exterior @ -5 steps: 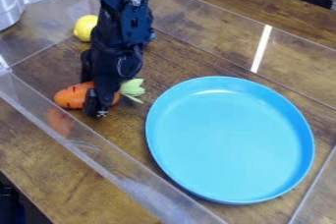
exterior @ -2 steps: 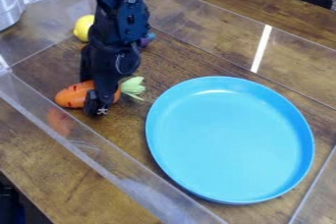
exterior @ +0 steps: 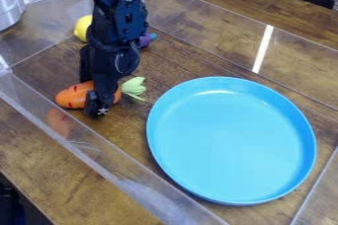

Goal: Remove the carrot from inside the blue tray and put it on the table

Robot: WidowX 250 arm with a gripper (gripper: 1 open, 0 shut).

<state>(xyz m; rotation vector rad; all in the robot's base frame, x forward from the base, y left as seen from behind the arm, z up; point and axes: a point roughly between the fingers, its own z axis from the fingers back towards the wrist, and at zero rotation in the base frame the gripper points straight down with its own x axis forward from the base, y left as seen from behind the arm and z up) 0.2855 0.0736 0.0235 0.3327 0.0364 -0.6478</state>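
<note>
Brown wood-plank tabletop [exterior: 199,46] bears all items. Fingers of the black robot gripper [exterior: 101,104] straddle the stubby orange toy carrot with green leafy top [exterior: 74,97], jaws judged parted, grip released. Carrot lies on the wood, outside the round bright blue plastic tray [exterior: 231,140]. Step in hand: release. Next move: straight lift, carrot undisturbed. Yellow object [exterior: 85,26] sits behind.

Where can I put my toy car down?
The blue tray has nothing in it, and the wood above it, around the white stripe, is bare. It's crowded on the left, where the tool hangs over the carrot.
</note>
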